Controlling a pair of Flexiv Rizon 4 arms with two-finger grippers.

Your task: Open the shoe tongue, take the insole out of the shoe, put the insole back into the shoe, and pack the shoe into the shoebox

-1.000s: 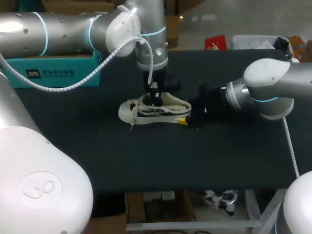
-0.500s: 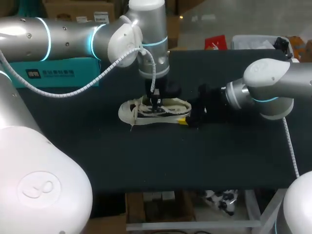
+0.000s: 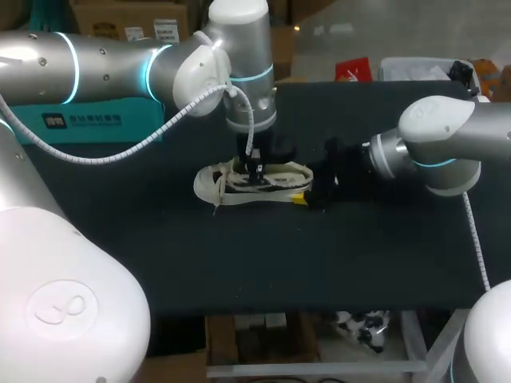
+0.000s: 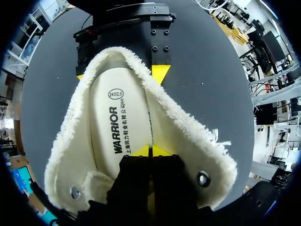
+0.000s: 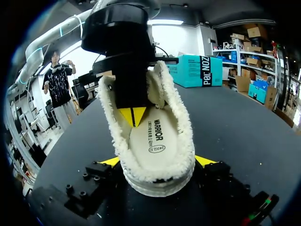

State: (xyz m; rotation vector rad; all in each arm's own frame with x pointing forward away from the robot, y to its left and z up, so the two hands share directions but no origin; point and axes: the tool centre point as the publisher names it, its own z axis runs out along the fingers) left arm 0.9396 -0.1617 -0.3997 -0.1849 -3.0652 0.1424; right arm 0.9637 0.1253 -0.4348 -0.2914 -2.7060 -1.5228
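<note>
One shoe (image 3: 219,188), one insole (image 4: 127,117), one shoebox (image 3: 120,120).

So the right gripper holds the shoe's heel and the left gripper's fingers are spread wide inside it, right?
No, the left wrist view shows the left gripper closed, tips together, inside the shoe. The right gripper does hold the heel.

Head camera overhead, wrist cameras close — opposed, sharing the shoe (image 3: 217,185)

The cream fleece-lined shoe (image 3: 239,185) lies mid-table. The left gripper (image 4: 150,150) fills its opening, tips pressed together on the white printed insole (image 4: 117,122). The right gripper (image 5: 157,161) clamps the heel from both sides. The dark table (image 3: 279,263) is open in front of the shoe. The teal cardboard shoebox (image 3: 88,120) blocks the far left.
</note>
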